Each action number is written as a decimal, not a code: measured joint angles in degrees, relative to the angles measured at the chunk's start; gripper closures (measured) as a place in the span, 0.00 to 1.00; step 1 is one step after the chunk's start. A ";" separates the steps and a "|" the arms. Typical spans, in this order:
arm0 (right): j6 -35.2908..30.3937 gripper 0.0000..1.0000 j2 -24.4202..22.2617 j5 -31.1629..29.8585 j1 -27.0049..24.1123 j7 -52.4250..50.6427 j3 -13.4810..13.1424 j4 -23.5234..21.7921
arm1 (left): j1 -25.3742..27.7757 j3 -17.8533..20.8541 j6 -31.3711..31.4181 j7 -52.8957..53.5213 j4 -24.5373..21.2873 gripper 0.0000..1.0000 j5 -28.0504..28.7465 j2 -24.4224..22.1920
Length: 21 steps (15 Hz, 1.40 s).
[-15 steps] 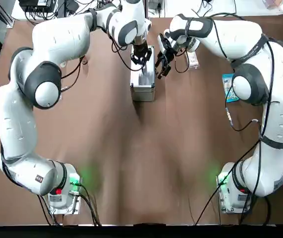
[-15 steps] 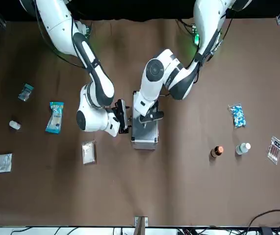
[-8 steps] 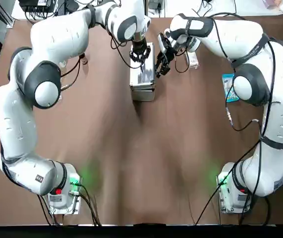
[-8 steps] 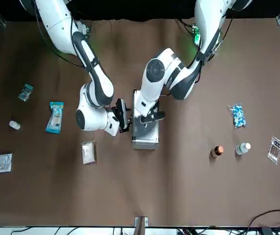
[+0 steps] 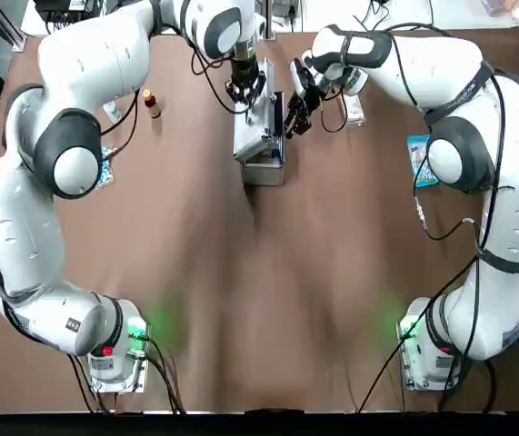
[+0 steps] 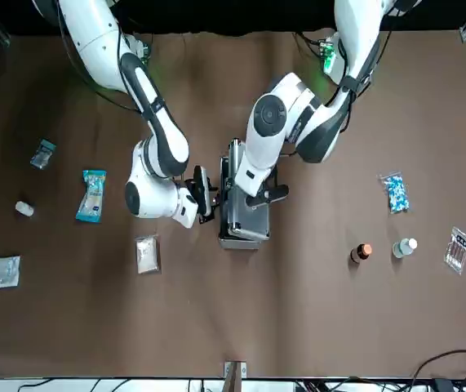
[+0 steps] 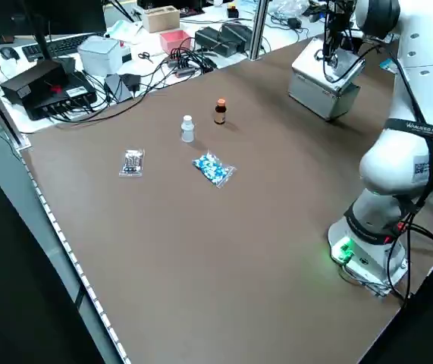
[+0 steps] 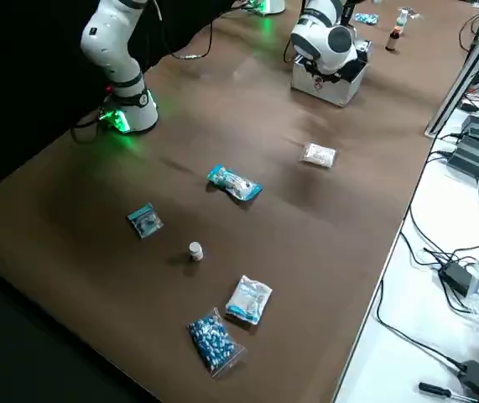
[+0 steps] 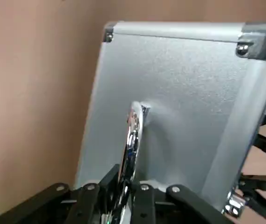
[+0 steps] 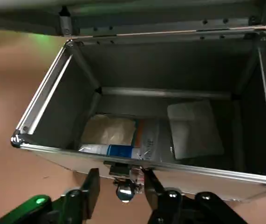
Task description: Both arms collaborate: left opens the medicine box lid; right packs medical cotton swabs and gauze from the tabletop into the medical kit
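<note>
The silver medicine box (image 6: pixel 237 239) stands at the table's middle with its lid (image 9: pixel 174 102) tilted up. My left gripper (image 5: pixel 244 88) is shut on the lid's slim handle (image 9: pixel 133 135). Beside the box's latch side, my right gripper (image 5: pixel 294 102) is open and holds nothing; its fingers (image 10: pixel 92 186) flank the front latch. The right wrist view looks into the kit's grey interior (image 10: pixel 170 70), where several packets lie. The blue cotton swabs packet (image 6: pixel 92 196) and the white gauze packet (image 6: pixel 147 253) lie on the table on the right arm's side.
A brown bottle (image 6: pixel 363 251), a white bottle (image 6: pixel 404 247), a speckled packet (image 6: pixel 394 193) and a clear packet (image 6: pixel 458 249) lie on the left arm's side. A small dark-blue pouch (image 6: pixel 43 153), a small bottle (image 6: pixel 24 209) and two more packets (image 6: pixel 2 272) lie beyond the swabs.
My left gripper has pulled the handle up and away from the right arm, swinging the lid from nearly flat to tilted open. The right gripper has hardly moved.
</note>
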 joint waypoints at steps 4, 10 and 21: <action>0.33 0.57 0.00 0.00 0.07 -0.07 0.00 0.01 | 1.18 -0.02 -2.28 1.44 -0.01 0.91 0.00 -0.59; 0.88 0.62 -0.01 0.01 0.14 -0.11 0.02 0.04 | 2.40 -0.24 -3.84 3.00 0.00 0.89 0.00 -0.73; 0.83 0.63 -0.03 0.08 0.24 -0.14 0.07 0.08 | 6.96 -0.30 -7.76 7.72 0.70 0.76 -0.01 -0.94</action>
